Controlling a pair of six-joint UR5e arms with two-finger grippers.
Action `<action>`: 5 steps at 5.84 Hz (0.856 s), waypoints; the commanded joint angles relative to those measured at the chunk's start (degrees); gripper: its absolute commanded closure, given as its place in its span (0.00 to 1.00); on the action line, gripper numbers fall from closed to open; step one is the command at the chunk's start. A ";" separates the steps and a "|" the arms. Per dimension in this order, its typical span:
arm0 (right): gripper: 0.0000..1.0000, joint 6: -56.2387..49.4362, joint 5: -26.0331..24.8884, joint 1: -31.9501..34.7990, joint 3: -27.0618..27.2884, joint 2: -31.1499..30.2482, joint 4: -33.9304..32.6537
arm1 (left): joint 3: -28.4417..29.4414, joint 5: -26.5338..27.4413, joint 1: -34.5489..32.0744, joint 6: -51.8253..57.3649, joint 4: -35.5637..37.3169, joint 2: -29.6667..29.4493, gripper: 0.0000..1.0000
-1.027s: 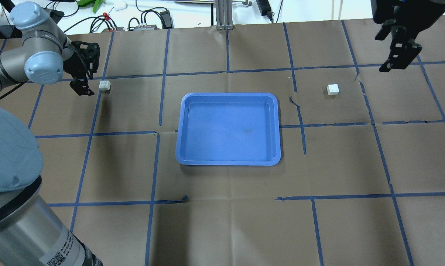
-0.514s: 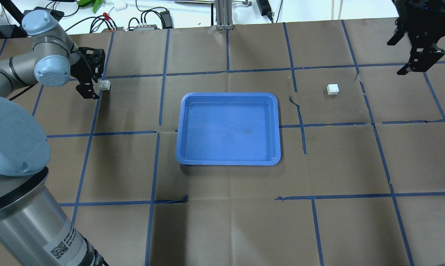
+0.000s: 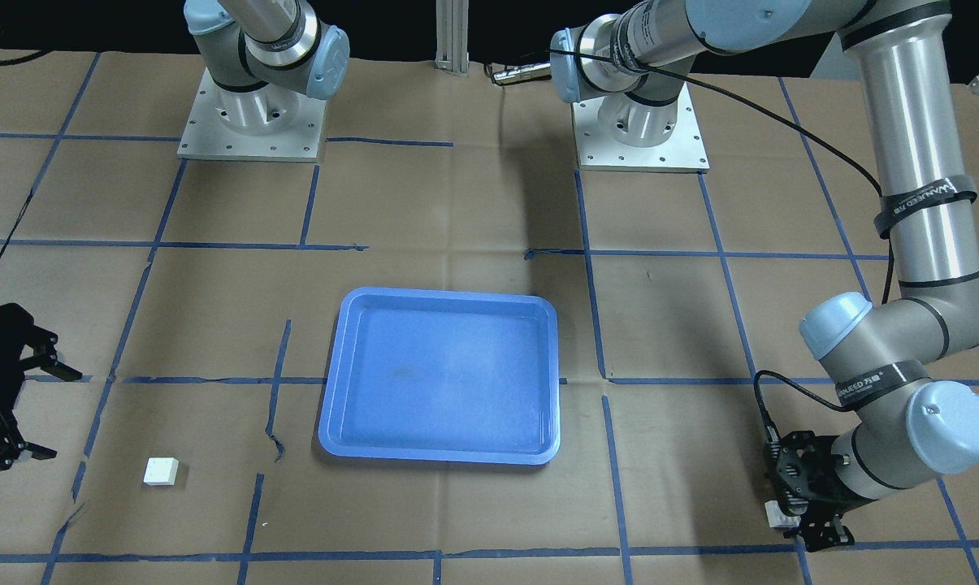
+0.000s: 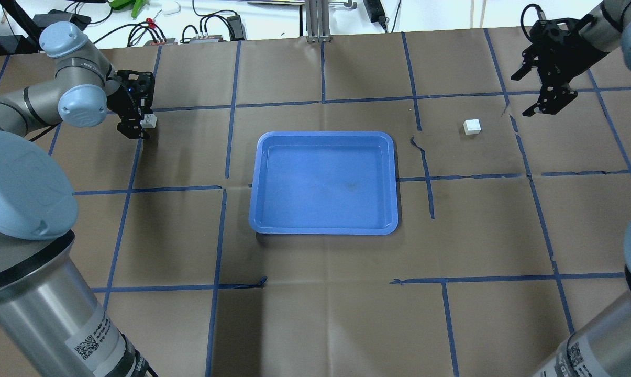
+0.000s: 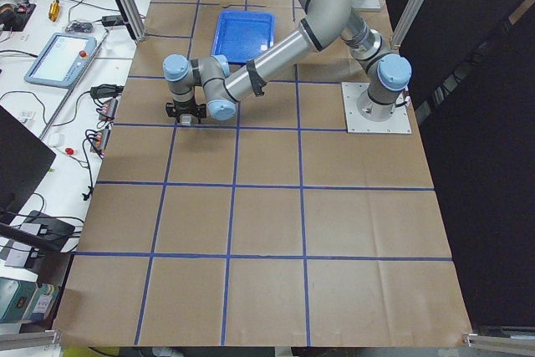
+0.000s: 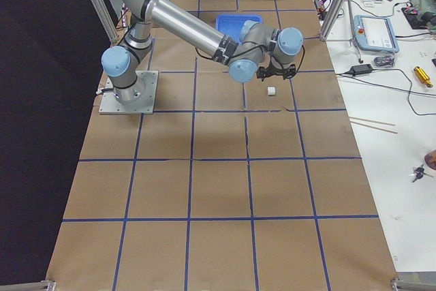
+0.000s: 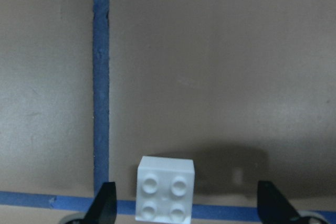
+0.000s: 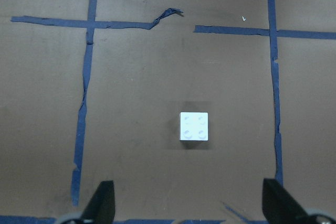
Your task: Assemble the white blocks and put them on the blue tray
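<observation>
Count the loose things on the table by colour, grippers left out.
white blocks: 2
blue tray: 1
Total: 3

Noted a solid mid-blue tray (image 4: 257, 180) at centre frame, faint dark smudge inside. Logged a plain white upper-left block (image 4: 148, 121) and a matching white upper-right block (image 4: 472, 126). Recorded dull brown paper over the table (image 4: 325, 314), crossed by a grid of dark blue tape (image 4: 233, 106). Marked left arm (image 4: 11, 107) and right arm (image 4: 608, 21) silver-grey with pale blue caps. Marked left gripper (image 7: 188, 205) and right gripper (image 8: 190, 203) black.
</observation>
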 commanded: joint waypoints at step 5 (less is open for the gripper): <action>0.00 -2.45 6.83 -0.01 0.86 10.71 -6.43 | -1.14 0.13 -15.59 -12.48 -7.71 8.60 0.90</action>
